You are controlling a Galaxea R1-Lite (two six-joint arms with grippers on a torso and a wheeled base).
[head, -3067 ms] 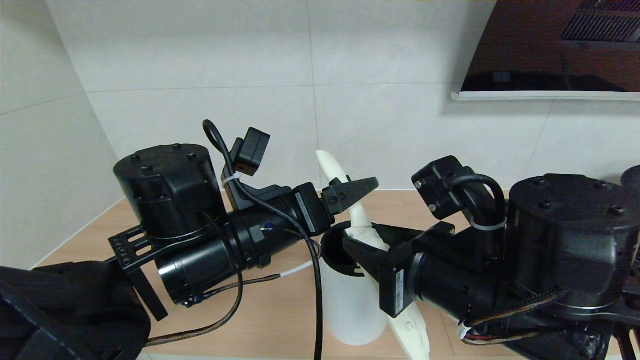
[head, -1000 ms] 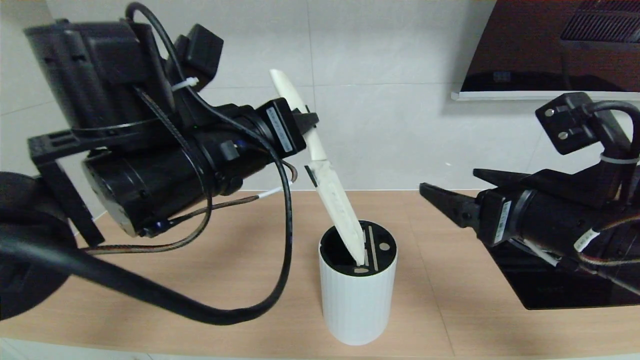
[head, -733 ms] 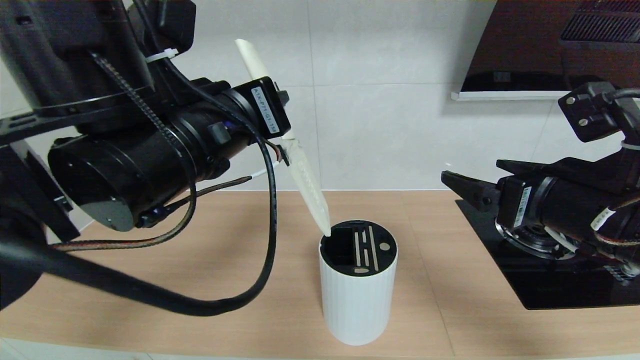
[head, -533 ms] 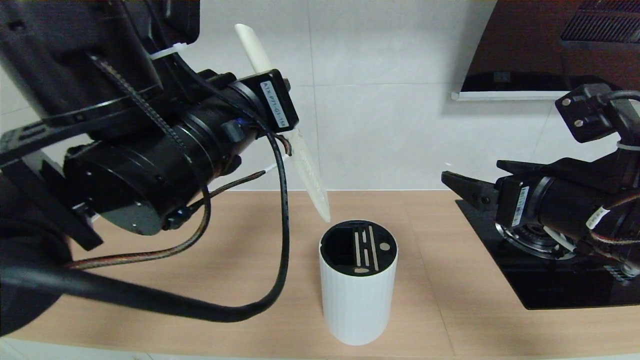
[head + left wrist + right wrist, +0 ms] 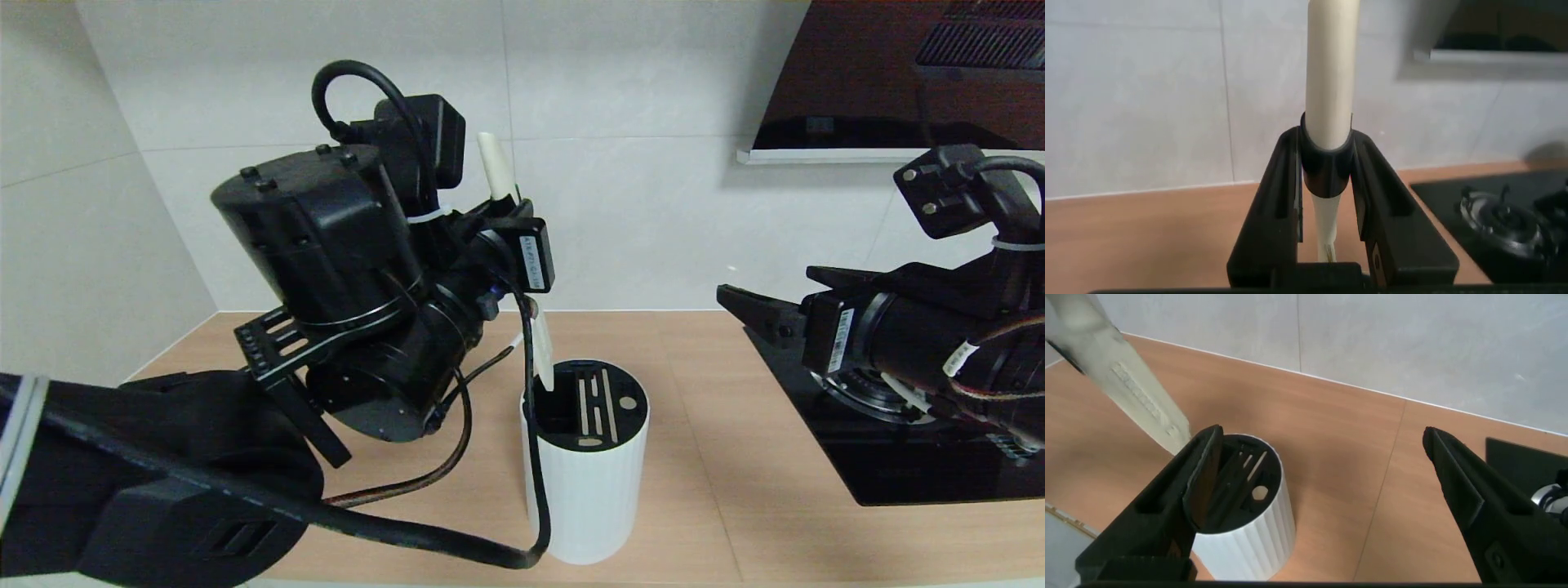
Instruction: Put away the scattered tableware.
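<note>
On the wooden tabletop point(image 5: 735, 457) stands the holder point(image 5: 586, 482). Our left gripper point(image 5: 1328, 155) has its jaws clamped on the knife point(image 5: 496, 170), tip just above the holder's rim. We should centre the blade over the opening, then lower slowly. The right gripper point(image 5: 1321, 441) waits nearby, jaws apart.

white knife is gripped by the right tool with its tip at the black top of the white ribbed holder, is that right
Not quite. The left tool, not the right, is shut on the cream-white knife, as the head view shows. The right tool hangs open and empty off to the side. The rest holds: the knife's tip is at the black top of the white ribbed cylindrical holder.
</note>
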